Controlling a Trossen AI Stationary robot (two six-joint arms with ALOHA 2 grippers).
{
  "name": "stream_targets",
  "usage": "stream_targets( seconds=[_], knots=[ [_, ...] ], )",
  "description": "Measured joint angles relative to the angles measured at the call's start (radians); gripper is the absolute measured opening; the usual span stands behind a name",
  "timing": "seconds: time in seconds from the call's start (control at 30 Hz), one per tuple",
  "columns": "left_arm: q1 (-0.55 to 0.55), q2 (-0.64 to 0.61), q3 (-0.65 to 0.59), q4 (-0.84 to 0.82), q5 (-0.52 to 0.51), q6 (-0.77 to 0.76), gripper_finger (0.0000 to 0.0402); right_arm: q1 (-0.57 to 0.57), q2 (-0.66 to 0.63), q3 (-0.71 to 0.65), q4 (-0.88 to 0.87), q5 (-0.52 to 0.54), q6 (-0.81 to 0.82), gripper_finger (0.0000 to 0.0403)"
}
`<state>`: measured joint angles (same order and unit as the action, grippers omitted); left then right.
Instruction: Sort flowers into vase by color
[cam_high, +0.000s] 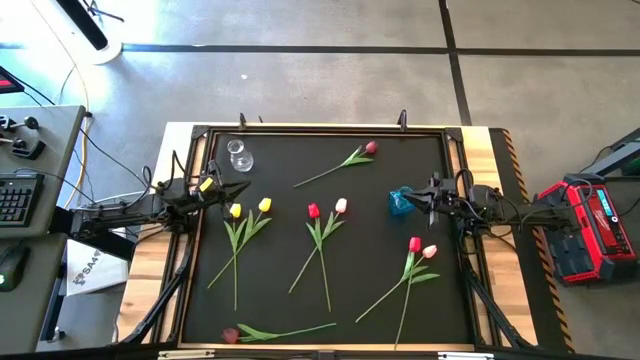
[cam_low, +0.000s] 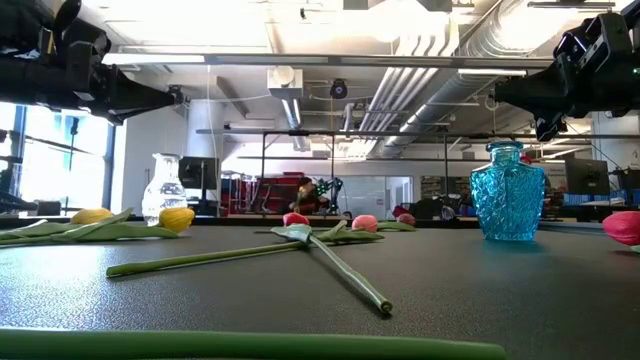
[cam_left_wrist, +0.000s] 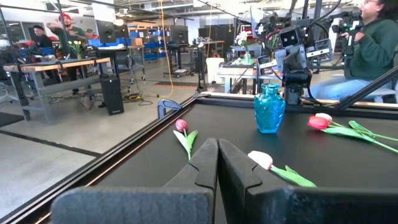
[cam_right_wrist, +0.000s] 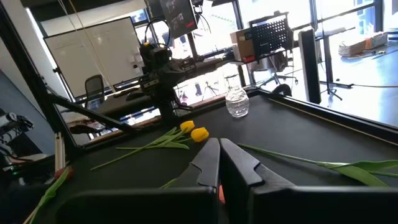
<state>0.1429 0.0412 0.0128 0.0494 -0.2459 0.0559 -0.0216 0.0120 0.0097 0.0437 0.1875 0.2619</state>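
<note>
Black matting (cam_high: 330, 270) covered the table, seen from above inside a pale wooden border. Eight tulips lay loose on it: two yellow ones (cam_high: 250, 209) near the left side, a red (cam_high: 313, 211) and a pale pink one (cam_high: 341, 206) with crossed stems in the middle, a red-and-pink pair (cam_high: 421, 247) to the right, a pink one (cam_high: 370, 148) near the far edge, and a maroon one (cam_high: 231, 335) at the near edge. A clear vase (cam_high: 239, 156) stood at the far left, a blue vase (cam_high: 401, 202) right of centre. The left gripper (cam_high: 238, 187) hung just beside the yellow heads, holding nothing; the right gripper (cam_high: 412, 197) hung close by the blue vase, also holding nothing.

From table height, both arms hung above the mat; the clear vase (cam_low: 165, 188) and the blue vase (cam_low: 509, 192) stood upright, with stems lying flat between them.

At the left wrist, the fingers (cam_left_wrist: 208, 163) were pressed together with nothing between them; beyond were the pink tulip (cam_left_wrist: 181, 126), the blue vase (cam_left_wrist: 270, 109) and a seated person (cam_left_wrist: 367, 53).

At the right wrist, the fingers (cam_right_wrist: 210, 162) were likewise closed and bare; the yellow tulips (cam_right_wrist: 194, 131) and clear vase (cam_right_wrist: 237, 103) lay beyond.
</note>
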Motion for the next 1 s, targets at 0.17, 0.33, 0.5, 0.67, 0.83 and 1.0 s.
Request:
stream_targets(
  seconds=[0.17, 0.33, 0.5, 0.67, 0.83, 1.0],
  knots=[
    [0.000, 0.000, 0.000, 0.000, 0.000, 0.000, 0.0000, 0.000, 0.000, 0.000, 0.000, 0.000, 0.000, 0.0000],
    [0.000, 0.000, 0.000, 0.000, 0.000, 0.000, 0.0000, 0.000, 0.000, 0.000, 0.000, 0.000, 0.000, 0.0000],
    [0.000, 0.000, 0.000, 0.000, 0.000, 0.000, 0.0000, 0.000, 0.000, 0.000, 0.000, 0.000, 0.000, 0.0000],
    [0.000, 0.000, 0.000, 0.008, 0.000, 0.000, 0.0000, 0.000, 0.000, 0.000, 0.000, 0.000, 0.000, 0.0000],
    [0.000, 0.000, 0.000, 0.007, 0.000, 0.000, 0.0000, 0.000, 0.000, 0.000, 0.000, 0.000, 0.000, 0.0000],
    [0.000, 0.000, 0.000, 0.002, 0.000, -0.051, 0.0000, 0.000, 0.000, 0.000, 0.012, 0.026, -0.131, 0.0000]
  ],
)
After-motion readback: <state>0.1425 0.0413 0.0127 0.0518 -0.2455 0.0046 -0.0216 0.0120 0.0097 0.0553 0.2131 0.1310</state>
